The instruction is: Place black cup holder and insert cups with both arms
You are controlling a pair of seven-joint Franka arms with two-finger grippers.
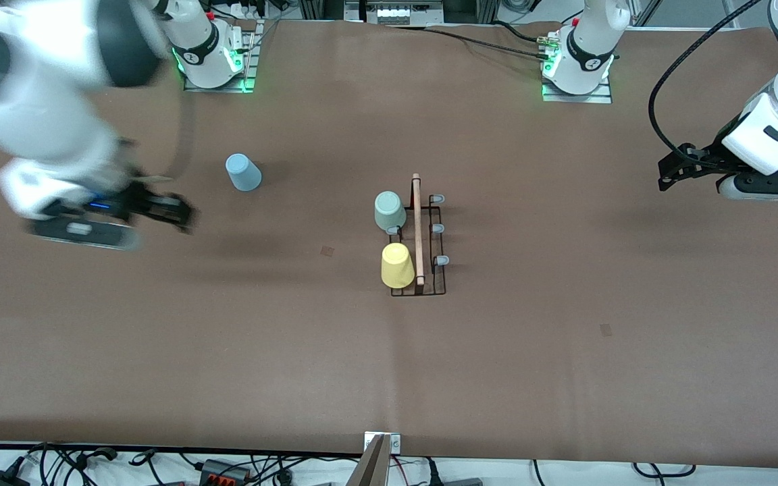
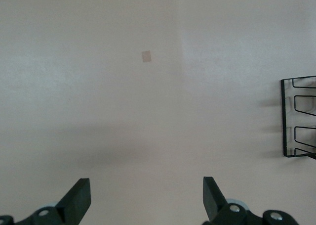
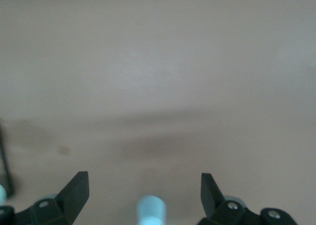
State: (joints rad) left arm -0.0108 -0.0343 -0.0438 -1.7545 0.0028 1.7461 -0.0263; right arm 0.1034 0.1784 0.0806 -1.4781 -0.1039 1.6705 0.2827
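Note:
The black cup holder [image 1: 433, 278] stands mid-table, its wooden rod handle [image 1: 417, 229] on top. A pale grey-green cup [image 1: 390, 210] and a yellow cup [image 1: 397, 265] sit upside down on pegs on the side toward the right arm's end. Several pegs [image 1: 437, 228] are bare. A light blue cup [image 1: 243, 172] stands on the table toward the right arm's end. My right gripper [image 1: 183, 214] hangs open beside it, apart from it; the light blue cup [image 3: 150, 210] shows low between its fingers [image 3: 76, 193]. My left gripper [image 2: 146, 195] is open and empty, with the holder's edge [image 2: 298, 118] in its view.
Small tape squares [image 1: 327, 250] [image 1: 606, 329] mark the brown tabletop. The arms' bases [image 1: 208, 54] [image 1: 581, 64] stand at the table's edge farthest from the front camera. Cables [image 1: 227, 466] and a mount [image 1: 377, 459] lie along the edge nearest it.

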